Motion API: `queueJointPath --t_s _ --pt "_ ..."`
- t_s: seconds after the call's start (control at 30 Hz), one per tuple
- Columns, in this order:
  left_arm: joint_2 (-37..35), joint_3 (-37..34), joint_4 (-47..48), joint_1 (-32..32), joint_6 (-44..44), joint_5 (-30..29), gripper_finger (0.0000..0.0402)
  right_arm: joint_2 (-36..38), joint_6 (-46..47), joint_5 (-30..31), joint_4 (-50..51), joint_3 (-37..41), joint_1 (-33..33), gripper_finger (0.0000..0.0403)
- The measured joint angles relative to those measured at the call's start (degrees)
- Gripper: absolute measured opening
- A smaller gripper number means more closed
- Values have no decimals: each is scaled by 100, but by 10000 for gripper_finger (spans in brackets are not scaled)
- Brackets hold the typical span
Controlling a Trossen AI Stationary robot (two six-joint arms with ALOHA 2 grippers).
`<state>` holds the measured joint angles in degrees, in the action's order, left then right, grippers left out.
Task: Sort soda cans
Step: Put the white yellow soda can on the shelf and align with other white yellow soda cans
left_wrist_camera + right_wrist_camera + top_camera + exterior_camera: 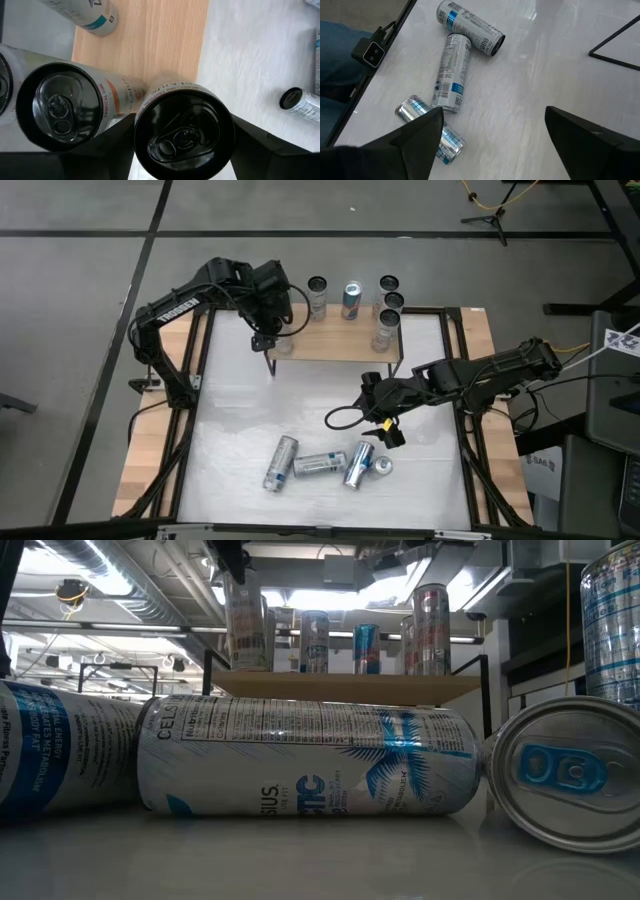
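Jaws of my left gripper (pixel 182 150) stand either side of an upright dark-topped can (pixel 184 131), closed on its body, over the near left corner of the raised wooden shelf (pixel 330 340) at the far side of the table (pixel 240 430). Just beside those jaws, on the shelf, stands a second dark-topped can (pixel 60 112), and farther along the shelf stand the other upright cans: one with a dark top (pixel 317 295), a blue-labelled one (pixel 351 300), and a cluster of three at the right end (pixel 387 308). Jaws of my right gripper (pixel 385 430) are spread wide and hold nothing, hovering above the white table surface. Just ahead of and below them lie the unsorted cans: a small can on its side nearest the fingers (pixel 427 127), a blue-labelled can (pixel 450 72) next to it, a third (pixel 470 25) beyond, its end touching the second, and a fourth standing upright beside the small one. From table height, one lying can (pixel 310 755) fills the foreground, with the silver top of another (pixel 560 775) beside it.
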<state>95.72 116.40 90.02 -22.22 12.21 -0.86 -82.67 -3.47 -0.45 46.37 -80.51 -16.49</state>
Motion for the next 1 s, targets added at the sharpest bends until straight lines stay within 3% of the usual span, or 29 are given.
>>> queueJointPath --t_s 0.4,1.0 --pt "0 0 -2 0 -4 1 279 0 -2 -1 0 -2 0 344" --pt "0 0 -13 4 -16 -280 282 0 -2 -2 0 -2 -2 344"
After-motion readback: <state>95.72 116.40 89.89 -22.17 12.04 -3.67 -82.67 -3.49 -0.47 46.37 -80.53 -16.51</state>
